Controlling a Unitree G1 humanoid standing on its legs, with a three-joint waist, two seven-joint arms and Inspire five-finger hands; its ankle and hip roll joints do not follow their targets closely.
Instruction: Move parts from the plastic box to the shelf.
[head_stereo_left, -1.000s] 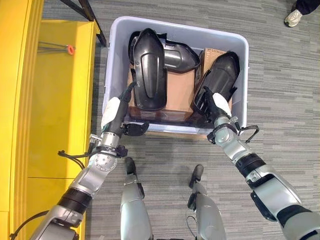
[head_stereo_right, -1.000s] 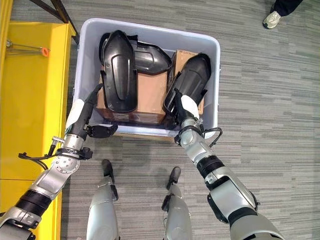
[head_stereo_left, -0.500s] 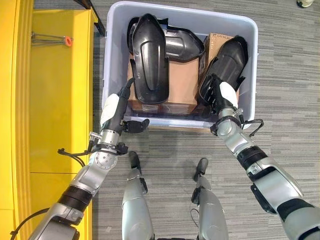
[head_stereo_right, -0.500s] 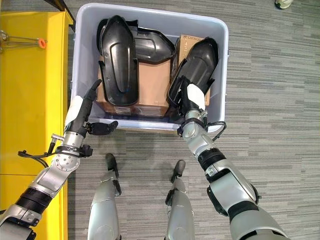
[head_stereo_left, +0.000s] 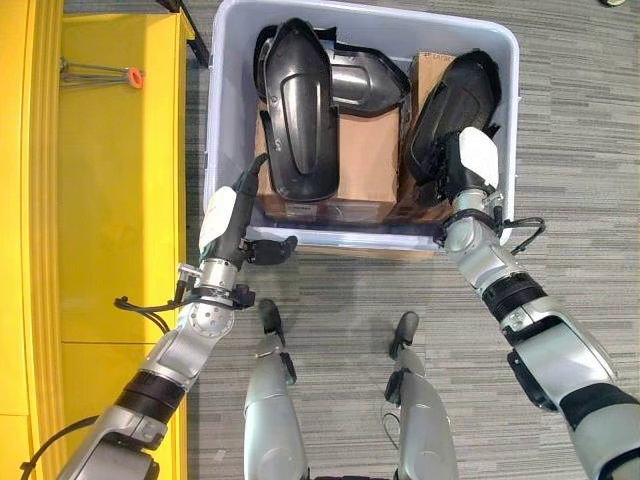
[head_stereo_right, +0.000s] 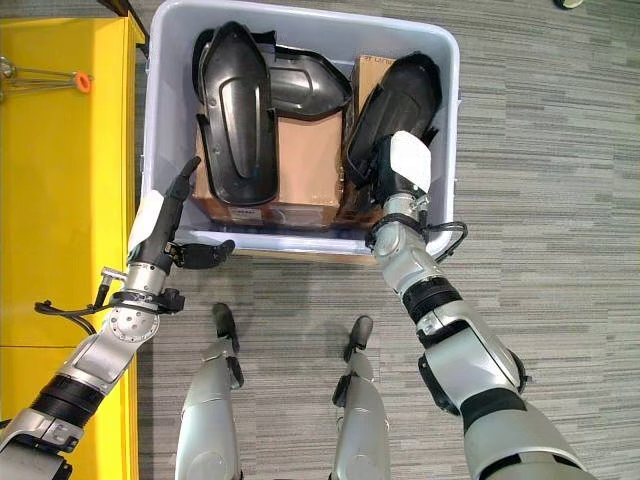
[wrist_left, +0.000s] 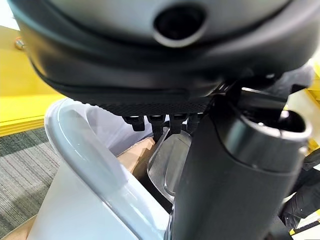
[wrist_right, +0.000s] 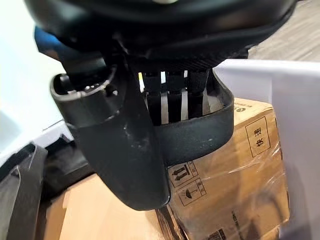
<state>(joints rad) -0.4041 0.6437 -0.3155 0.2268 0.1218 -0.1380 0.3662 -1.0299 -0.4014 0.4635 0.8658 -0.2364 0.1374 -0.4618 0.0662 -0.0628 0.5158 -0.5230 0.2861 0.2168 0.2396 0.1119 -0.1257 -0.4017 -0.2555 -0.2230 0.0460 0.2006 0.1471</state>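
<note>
Right eye view showed the pick-up step under way: both hands were at the plastic box (head_stereo_right: 446, 120) on the floor, and no part had yet reached the yellow shelf (head_stereo_right: 60, 180) beside the left arm. The right hand (head_stereo_right: 398, 170) lay inside the box on the right-hand black part (head_stereo_right: 395, 110), which leaned against a cardboard carton (head_stereo_right: 310, 160); in the right wrist view its fingers (wrist_right: 170, 95) were curled over the part's rim with the thumb (wrist_right: 125, 150) on the near side, still closing on that part. The left hand (head_stereo_right: 160, 225) reached over the box's near corner with fingers straight and holding nothing, its thumb standing out just outside the wall; the long black part (head_stereo_right: 238, 110) lay just beyond its fingertips, not touched. A third black part (head_stereo_right: 305, 90) sat behind that one. Next, I judged, the right hand needed to finish closing and lift its part clear of the box wall and carton without snagging, probably with the left hand steadying it, before swinging toward the shelf.
</note>
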